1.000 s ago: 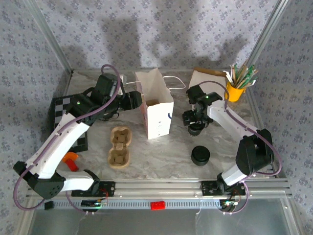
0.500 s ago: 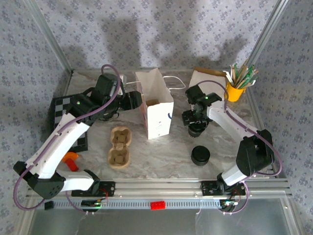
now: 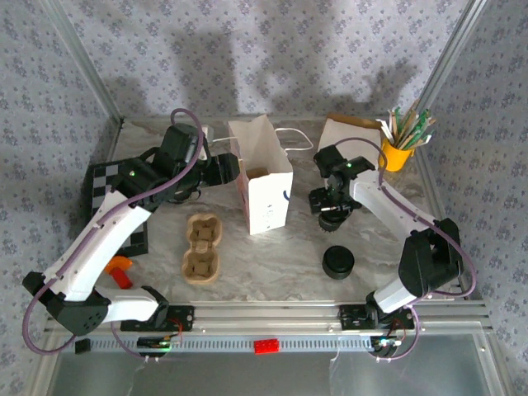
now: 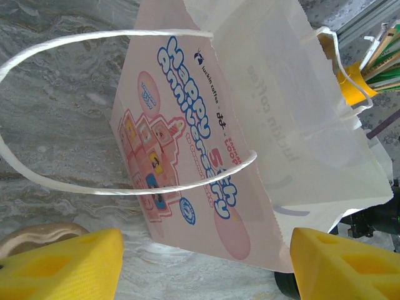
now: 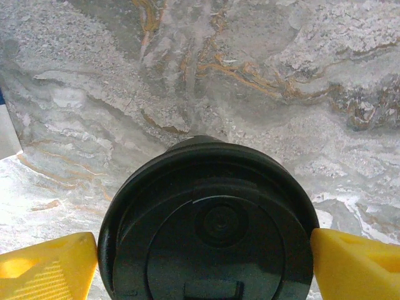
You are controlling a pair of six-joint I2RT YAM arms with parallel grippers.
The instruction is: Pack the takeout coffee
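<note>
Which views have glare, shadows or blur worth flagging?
Top external: sharp, even light, broad soft shadows on the back wall. Left wrist: white paper bag nearly blown out toward its right side, print still legible. Right wrist: black lid very close, soft sheen on its rim; marble table sharp.

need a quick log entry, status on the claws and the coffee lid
Left claw open, facing the bag. Right claw astride the lid, grip unclear. Bag standing upright, open.
</note>
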